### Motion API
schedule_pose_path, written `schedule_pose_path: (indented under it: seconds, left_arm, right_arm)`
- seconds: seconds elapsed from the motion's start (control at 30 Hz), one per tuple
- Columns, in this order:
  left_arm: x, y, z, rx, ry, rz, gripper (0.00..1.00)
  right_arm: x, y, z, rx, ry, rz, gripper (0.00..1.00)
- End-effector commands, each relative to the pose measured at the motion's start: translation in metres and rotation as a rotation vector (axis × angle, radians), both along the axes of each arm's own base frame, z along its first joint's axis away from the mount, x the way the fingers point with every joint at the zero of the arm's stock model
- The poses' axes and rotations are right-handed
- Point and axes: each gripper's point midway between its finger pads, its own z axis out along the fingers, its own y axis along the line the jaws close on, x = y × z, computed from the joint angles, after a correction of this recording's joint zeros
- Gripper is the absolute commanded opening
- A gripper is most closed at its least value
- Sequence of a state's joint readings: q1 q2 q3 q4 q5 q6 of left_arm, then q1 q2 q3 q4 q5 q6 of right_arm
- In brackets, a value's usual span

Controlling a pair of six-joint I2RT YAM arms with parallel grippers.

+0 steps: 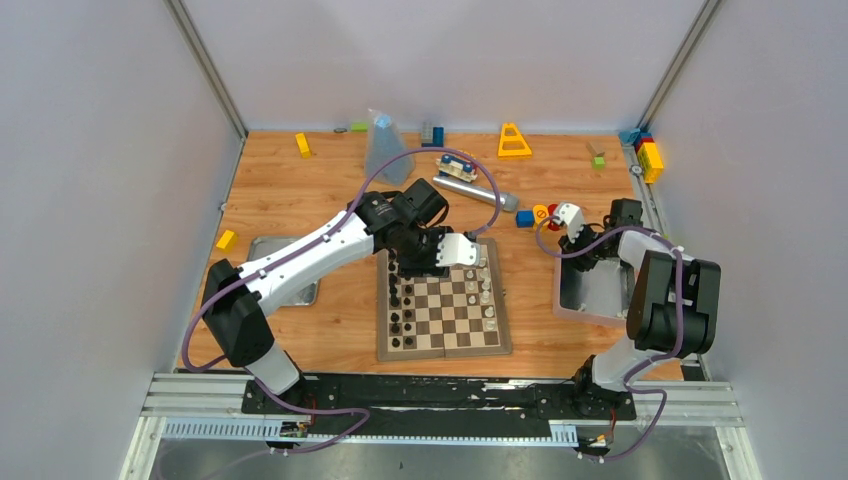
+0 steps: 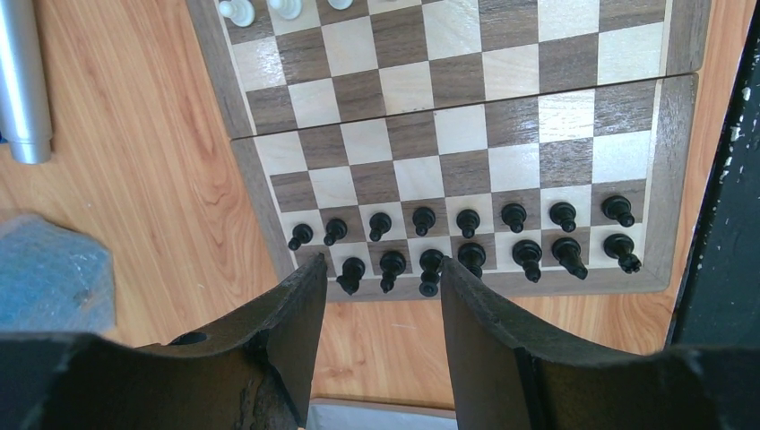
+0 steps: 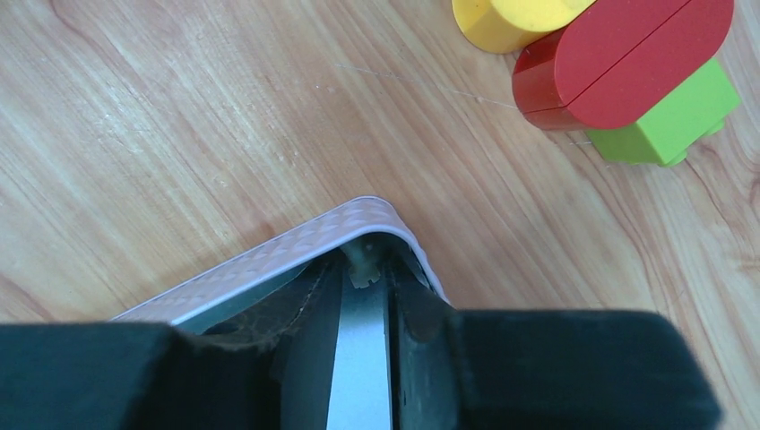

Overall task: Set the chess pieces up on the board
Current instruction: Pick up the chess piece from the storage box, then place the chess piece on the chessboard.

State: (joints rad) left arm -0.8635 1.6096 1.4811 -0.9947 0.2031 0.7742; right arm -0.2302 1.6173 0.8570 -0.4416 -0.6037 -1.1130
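Observation:
The board (image 1: 440, 352) lies at the table's middle. Black pieces (image 2: 468, 222) fill its two left files and several white chess pieces (image 1: 487, 290) stand along its right side. Three of those white chess pieces (image 2: 237, 11) show at the top of the left wrist view. My left gripper (image 2: 384, 269) hangs open and holds nothing, just off the board's edge by the black back row; from above, this left gripper (image 1: 432, 262) is over the board's far left corner. My right gripper (image 3: 366, 269) reaches into a corner of the metal tin (image 3: 287, 246), its fingers drawn in on a cream chess piece (image 3: 363, 266).
The tin (image 1: 590, 290) sits right of the board and a flat metal lid (image 1: 283, 270) lies to its left. A silver cylinder (image 1: 470, 190), a plastic bag (image 1: 385, 150) and a yellow triangle (image 1: 514, 140) lie behind the board. Red, yellow and green blocks (image 3: 618, 72) sit close beyond the tin.

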Motion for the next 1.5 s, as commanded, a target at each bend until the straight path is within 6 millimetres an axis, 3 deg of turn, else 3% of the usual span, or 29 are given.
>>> schedule_pose_path:
  seconds: [0.0,0.27,0.43,0.63,0.77,0.93,1.1,1.23,1.33,1.47]
  left_arm:
    - [0.004,-0.006,0.011,-0.046,-0.024,-0.016,0.57]
    - [0.005,-0.007,0.011,-0.05,-0.022,-0.009,0.57]
    - [0.008,-0.006,0.013,-0.056,-0.036,-0.002,0.57]
    - [0.015,-0.013,0.022,-0.129,-0.043,0.045,0.57]
    - [0.026,-0.019,0.034,-0.224,-0.084,0.079,0.58]
    - [0.035,-0.029,0.057,-0.353,-0.151,0.085,0.61]
    - [0.026,-0.046,0.083,-0.473,-0.149,0.005,0.78]
    - [0.008,-0.065,0.105,-0.586,-0.104,-0.111,0.85]
    - [-0.003,-0.077,0.12,-0.663,-0.079,-0.194,0.85]
    - [-0.016,-0.087,0.126,-0.711,-0.058,-0.306,0.81]
  right_arm:
    - [-0.012,-0.003,-0.018,-0.045,0.039,0.025,0.23]
    - [-0.019,-0.01,-0.024,-0.088,0.061,0.012,0.13]
    - [-0.026,-0.011,-0.017,-0.1,0.066,0.007,0.04]
    - [-0.041,-0.008,0.008,-0.1,0.071,0.009,0.0]
    - [-0.053,0.002,0.036,-0.057,0.073,0.011,0.0]
    - [-0.059,0.034,0.097,0.119,0.063,0.041,0.0]
    - [-0.068,0.085,0.155,0.303,0.07,0.127,0.0]
    - [-0.076,0.129,0.18,0.399,0.1,0.22,0.0]
    - [-0.087,0.166,0.191,0.452,0.155,0.314,0.0]
    - [-0.097,0.2,0.21,0.536,0.215,0.403,0.0]
